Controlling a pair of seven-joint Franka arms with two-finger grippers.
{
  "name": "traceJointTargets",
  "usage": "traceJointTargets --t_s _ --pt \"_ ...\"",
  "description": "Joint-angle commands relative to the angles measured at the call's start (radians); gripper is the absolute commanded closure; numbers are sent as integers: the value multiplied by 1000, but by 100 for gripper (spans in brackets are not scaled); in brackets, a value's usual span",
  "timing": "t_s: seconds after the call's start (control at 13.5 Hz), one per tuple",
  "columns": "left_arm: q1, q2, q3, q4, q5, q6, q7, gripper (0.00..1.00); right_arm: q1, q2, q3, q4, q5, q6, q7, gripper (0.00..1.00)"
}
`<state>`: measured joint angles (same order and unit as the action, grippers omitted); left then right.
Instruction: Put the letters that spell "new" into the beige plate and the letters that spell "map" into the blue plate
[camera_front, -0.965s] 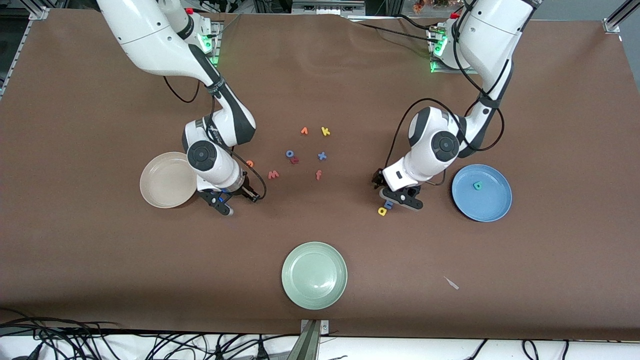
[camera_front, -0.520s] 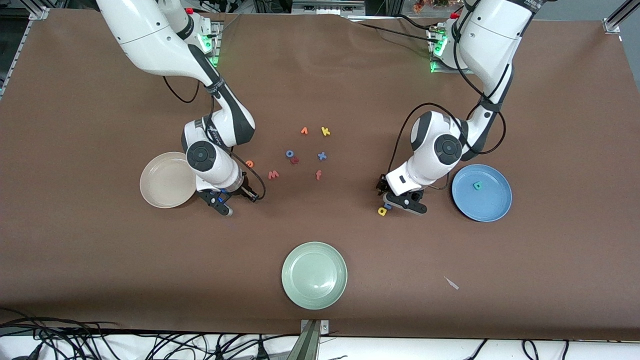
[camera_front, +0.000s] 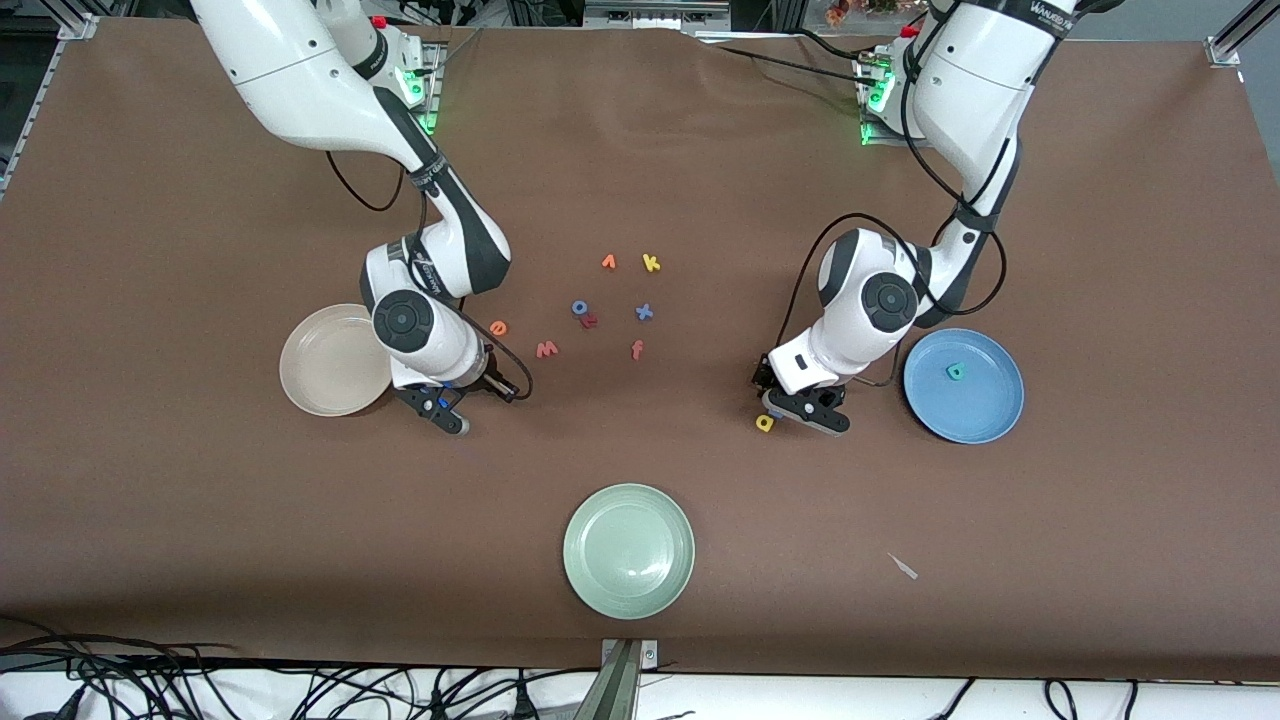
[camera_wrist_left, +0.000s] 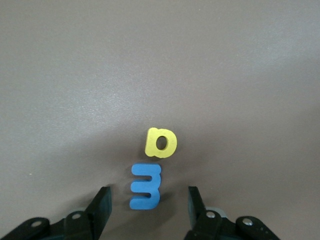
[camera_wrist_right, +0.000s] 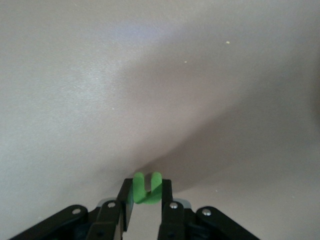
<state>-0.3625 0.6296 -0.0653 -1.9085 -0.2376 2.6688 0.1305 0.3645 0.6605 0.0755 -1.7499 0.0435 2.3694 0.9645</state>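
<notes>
Left gripper | jaws apart, blue m lying between them | right gripper clamped on green n beside beige plate

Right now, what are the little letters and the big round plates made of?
The blue m and yellow a look like soft foam: thick, matte, with flat cut edges. The green n, pinched in the right gripper, looks the same. The beige plate, blue plate and pale green plate look like smooth plastic with a faint sheen, though they could be ceramic.
</notes>
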Motion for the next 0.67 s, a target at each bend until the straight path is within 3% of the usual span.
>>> traceJointTargets --t_s 0.0,0.15,0.45,0.59 --pt "-13 21 13 22 20 16 14 31 -6 -9 1 15 16 -35 -38 92" --pt "-19 22 13 22 20 20 12 56 -6 -42 -6 1 15 -86 -129 92" --pt "-26 25 15 22 20 20 12 59 -13 -188 -63 -164 16 -96 -331 93" --pt "-26 24 15 20 35 20 14 69 -12 -252 -95 -262 13 -41 -436 93"
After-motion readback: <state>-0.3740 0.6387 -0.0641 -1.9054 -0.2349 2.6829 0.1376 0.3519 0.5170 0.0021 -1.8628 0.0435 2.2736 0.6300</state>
